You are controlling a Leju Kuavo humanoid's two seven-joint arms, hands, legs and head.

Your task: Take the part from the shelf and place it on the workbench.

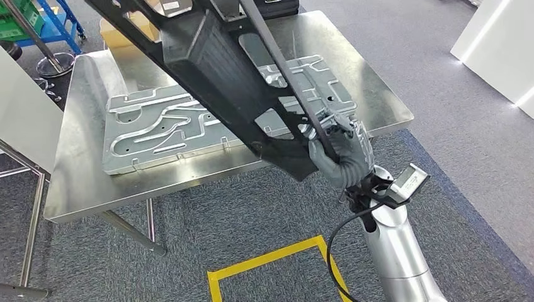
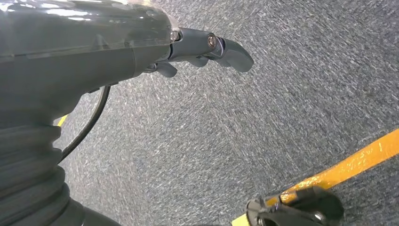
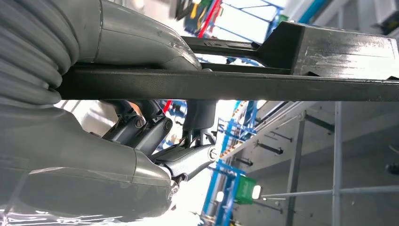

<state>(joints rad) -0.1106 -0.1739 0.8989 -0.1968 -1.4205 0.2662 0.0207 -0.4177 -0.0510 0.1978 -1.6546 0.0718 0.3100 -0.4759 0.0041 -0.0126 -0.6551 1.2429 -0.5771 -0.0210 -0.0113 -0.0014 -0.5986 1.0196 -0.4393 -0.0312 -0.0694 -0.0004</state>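
The part [image 1: 214, 56] is a long black frame with a ribbed box-like block on it. It slants in the air over the steel workbench [image 1: 82, 182], from the top left down to the bench's front right edge. My right hand [image 1: 343, 154] grips its lower end; in the right wrist view the thumb lies over the part's black bar [image 3: 235, 84] and the fingers [image 3: 141, 127] curl under it. My left hand [image 2: 94, 47] hangs over the carpet, its fingers [image 2: 226, 47] apart and holding nothing.
A silver stamped metal panel [image 1: 157, 126] lies flat on the workbench under the part. Yellow floor tape [image 1: 271, 258] marks the grey carpet in front of the bench. A blue rack [image 1: 56, 19] stands behind the bench at the left, and a white block [image 1: 497, 44] at the far right.
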